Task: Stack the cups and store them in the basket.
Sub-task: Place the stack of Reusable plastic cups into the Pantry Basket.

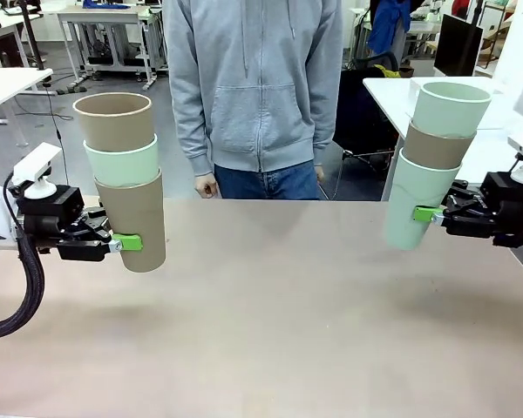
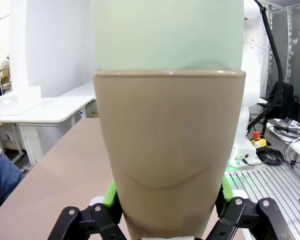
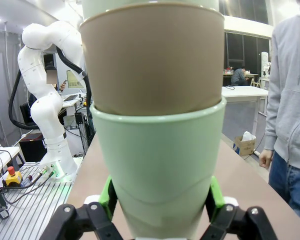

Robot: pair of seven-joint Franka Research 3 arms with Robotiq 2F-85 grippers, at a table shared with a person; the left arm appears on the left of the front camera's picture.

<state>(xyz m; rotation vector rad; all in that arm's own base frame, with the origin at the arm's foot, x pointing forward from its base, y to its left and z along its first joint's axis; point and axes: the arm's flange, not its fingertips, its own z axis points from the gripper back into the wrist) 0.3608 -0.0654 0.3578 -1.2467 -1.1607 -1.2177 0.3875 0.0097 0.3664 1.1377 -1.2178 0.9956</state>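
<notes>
- Three tall tapered cups made a nested stack at the left of the front view: a top tan tumbler (image 1: 115,124), a middle mint tumbler (image 1: 124,164) and a bottom tan tumbler (image 1: 135,225).
- The left gripper (image 1: 129,242) grasped the bottom tan tumbler, holding the stack above the table (image 1: 270,313) with its top leaning toward the picture's left.
- At the upper right of that view, the second stack held an upper mint tumbler (image 1: 451,109), a central tan tumbler (image 1: 436,148) and a lower mint tumbler (image 1: 410,200).
- The right gripper (image 1: 425,213) grasped the lower mint tumbler, and this stack leaned toward the picture's right.
- The person (image 1: 260,96) stood at the far side, top centre, one hand (image 1: 206,185) hanging beside the table edge.
- In the left wrist view, the bottom tan tumbler ran down the middle, clasped between both green pads (image 2: 110,193), mint above it.
- In the right wrist view, the lower mint tumbler sat centrally between the right gripper's fingers, tan nested in it and mint at the top edge; the person stood at the right.
</notes>
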